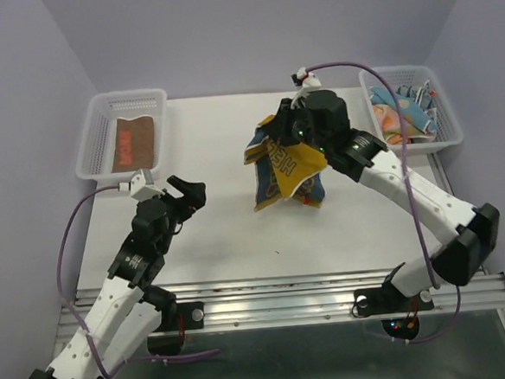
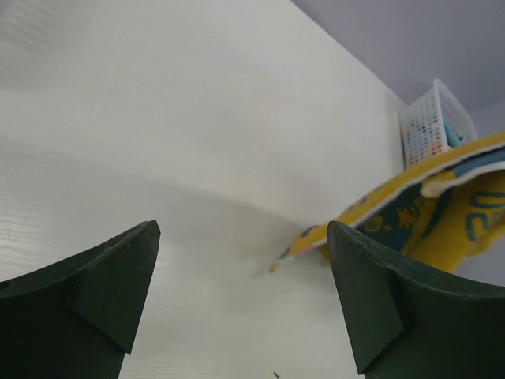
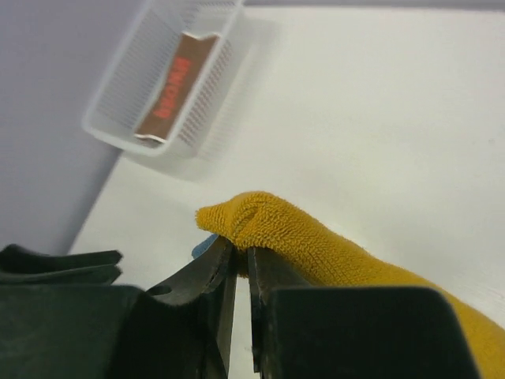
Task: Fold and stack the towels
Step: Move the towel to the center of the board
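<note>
My right gripper (image 1: pixel 296 133) is shut on a yellow and blue patterned towel (image 1: pixel 288 171) and holds it hanging above the middle of the table. In the right wrist view the jaws (image 3: pixel 241 260) pinch a yellow fold of the towel (image 3: pixel 316 245). My left gripper (image 1: pixel 186 194) is open and empty, raised well above the table left of the towel. In the left wrist view the towel's (image 2: pixel 410 209) lower edge hangs just beyond the right fingertip (image 2: pixel 355 268). A brown folded towel (image 1: pixel 134 142) lies in the left basket (image 1: pixel 100 122). Several patterned towels (image 1: pixel 403 114) lie in the right basket (image 1: pixel 449 124).
The white table (image 1: pixel 230 234) ends at a metal rail (image 1: pixel 277 296) along the near side. Purple walls close in the left, back and right. A purple cable (image 1: pixel 405 144) loops along my right arm.
</note>
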`<state>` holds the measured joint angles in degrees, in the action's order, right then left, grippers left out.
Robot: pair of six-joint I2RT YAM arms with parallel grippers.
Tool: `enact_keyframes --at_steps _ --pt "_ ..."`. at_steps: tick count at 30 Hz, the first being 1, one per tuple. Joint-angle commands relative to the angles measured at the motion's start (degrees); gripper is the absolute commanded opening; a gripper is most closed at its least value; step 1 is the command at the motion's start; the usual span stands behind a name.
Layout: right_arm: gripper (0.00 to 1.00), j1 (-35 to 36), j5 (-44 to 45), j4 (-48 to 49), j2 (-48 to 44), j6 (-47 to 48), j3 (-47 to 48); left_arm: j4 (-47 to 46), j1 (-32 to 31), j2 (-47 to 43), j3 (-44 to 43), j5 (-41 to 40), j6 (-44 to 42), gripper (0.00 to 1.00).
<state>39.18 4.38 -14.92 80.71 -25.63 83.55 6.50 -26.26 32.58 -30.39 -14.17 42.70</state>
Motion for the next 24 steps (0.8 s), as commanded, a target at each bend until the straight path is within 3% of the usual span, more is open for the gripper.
enact_keyframes --at_steps 1,3,4,6,7,8,9,11,12,13,16,19,22,24 --pt "0.15 -7.34 -2.43 1.03 14.45 3.04 7.05 -9.13 -0.28 6.17 0.42 0.46 -2.44 0.99" --pt "0.15 -10.77 -8.30 3.04 22.18 5.56 11.70 -10.28 -0.28 10.39 -0.54 0.55 -3.32 0.99" --pt "0.15 -12.62 -7.81 3.57 30.39 7.07 15.55 -11.50 -0.28 11.62 -0.89 0.55 -4.11 0.99" --pt "0.22 -13.69 -5.02 0.43 38.43 11.45 31.08 -12.65 -0.28 15.12 -1.95 0.99 -4.81 0.99" --pt "0.30 -14.13 -3.17 -5.07 46.56 11.82 36.98 -13.87 -0.28 16.28 -2.39 1.86 -5.25 0.99" --pt "0.34 -14.04 -2.72 -8.25 49.78 13.57 48.44 -14.49 -0.28 17.94 -2.57 2.30 -5.78 0.99" --pt "0.42 -14.04 -3.76 -10.98 52.68 14.11 52.73 -14.94 -0.28 18.74 -2.65 2.57 -6.04 0.99" --pt "0.69 -14.04 -5.86 -14.52 54.81 14.55 55.66 -16.26 -0.28 20.32 -2.83 3.36 -6.49 0.99" --pt "0.97 -14.04 -6.57 -13.39 52.65 14.81 54.02 -16.43 -0.28 21.81 -2.92 3.54 -6.92 0.99" --pt "1.00 -13.95 -6.84 -11.38 50.54 14.12 46.08 -16.52 -0.28 22.44 -3.09 3.63 -7.27 0.99" --pt "1.00 -14.04 -4.74 -0.85 38.42 12.72 26.80 -17.31 -0.28 25.16 -4.15 5.20 -8.24 0.99" --pt "1.00 -14.04 2.18 2.69 25.45 7.99 12.48 -17.84 -0.37 28.23 -4.85 7.05 -8.51 0.99" --pt "1.00 -14.04 7.21 5.77 12.84 1.13 -11.21 -20.12 -0.46 32.54 -5.82 9.07 -8.86 0.99" --pt "1.00 -14.04 10.89 5.60 4.42 -5.18 -18.82 -20.56 -0.98 36.58 -7.57 9.69 -9.12 0.99"
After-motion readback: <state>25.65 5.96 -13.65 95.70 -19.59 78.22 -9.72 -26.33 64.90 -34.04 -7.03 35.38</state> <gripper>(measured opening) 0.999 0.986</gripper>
